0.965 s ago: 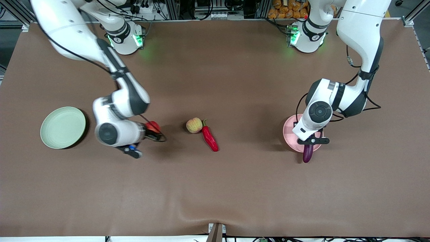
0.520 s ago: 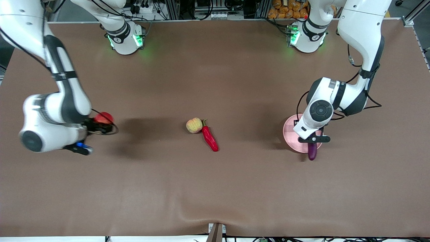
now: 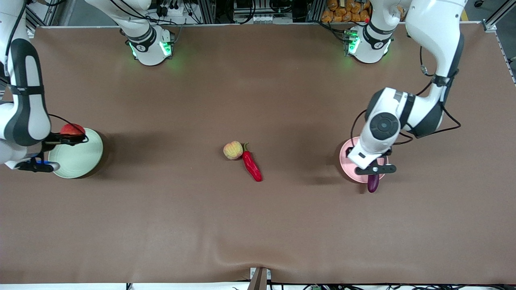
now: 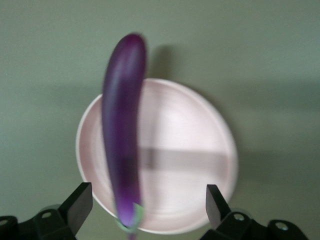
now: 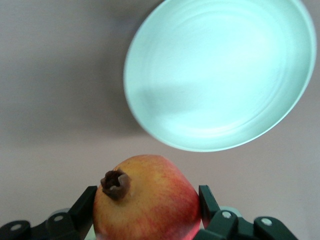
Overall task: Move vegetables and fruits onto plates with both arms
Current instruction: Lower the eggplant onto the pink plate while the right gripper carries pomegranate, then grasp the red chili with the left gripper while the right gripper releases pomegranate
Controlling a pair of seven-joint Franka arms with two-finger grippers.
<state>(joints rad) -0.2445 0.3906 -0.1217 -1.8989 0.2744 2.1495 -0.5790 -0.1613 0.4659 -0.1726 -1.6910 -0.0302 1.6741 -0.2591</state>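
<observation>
Eggplant (image 4: 122,130) first: it lies across the pink plate (image 4: 195,150) at the left arm's end of the table, its tip sticking out past the plate's rim on the side nearer the front camera. The left gripper (image 4: 147,200) hangs right over it with its jaws spread wide, fingers (image 4: 80,202) apart on either side and touching nothing, so the eggplant is released. Over at the right arm's end, the pomegranate (image 5: 147,197) is up in the air, clamped between the right gripper's (image 5: 147,205) dark fingers (image 5: 207,202), crown pointing away from the wrist. In the front view it sits above the farther edge of the green plate (image 3: 82,155). Mid-table, the peach (image 3: 233,150) and the red chili pepper (image 3: 252,166) lie on the brown table (image 3: 258,225), touching each other, the chili's green stem by the peach and its body angled nearer to the front camera.
</observation>
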